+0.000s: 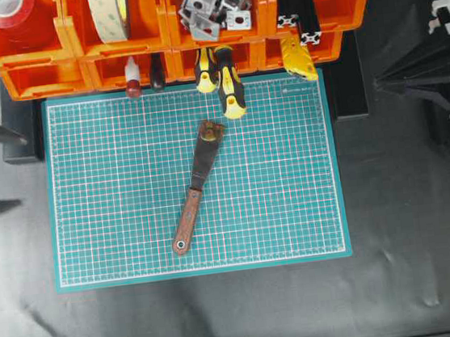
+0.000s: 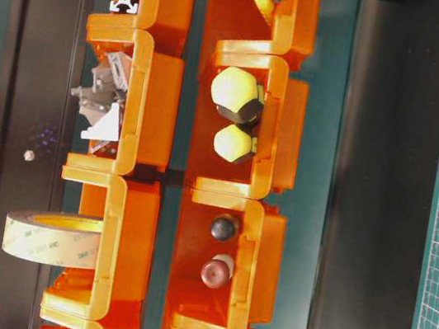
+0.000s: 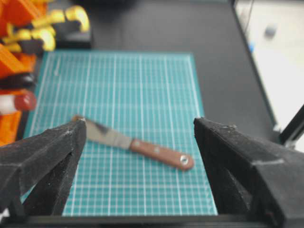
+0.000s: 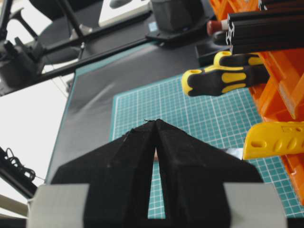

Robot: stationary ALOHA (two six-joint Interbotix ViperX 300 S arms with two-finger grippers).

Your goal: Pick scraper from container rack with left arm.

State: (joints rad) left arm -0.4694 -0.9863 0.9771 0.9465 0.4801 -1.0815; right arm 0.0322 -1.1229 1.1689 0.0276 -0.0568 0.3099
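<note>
Left claw (image 3: 137,156) open left of the mat.

One scraper (image 1: 196,188) on one green mat (image 1: 295,209), two yellow-and-black screwdrivers (image 1: 227,83), two tape rolls (image 1: 109,11) up top.

even bright light overhead, soft shadows. left wrist view: near end effector (image 3: 140,156) fingers and far orange bins (image 3: 14,28) blurred. right wrist view: left edge blown out white.
</note>
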